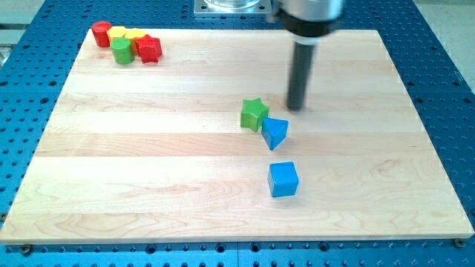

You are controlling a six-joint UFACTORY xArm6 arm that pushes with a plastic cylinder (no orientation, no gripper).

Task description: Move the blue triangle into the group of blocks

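The blue triangle (275,133) lies near the middle of the wooden board (148,170), touching the green star (254,114) at its upper left. A blue cube (283,179) sits apart, just below the triangle. The group of blocks is at the view's top left: a red cylinder (102,33), two yellow blocks (126,34), a green cylinder (122,51) and a red star (149,49). My tip (297,107) stands on the board just up and right of the blue triangle, right of the green star, touching neither.
The board rests on a blue perforated table (445,89). The arm's dark body (308,15) hangs over the board's top edge right of centre.
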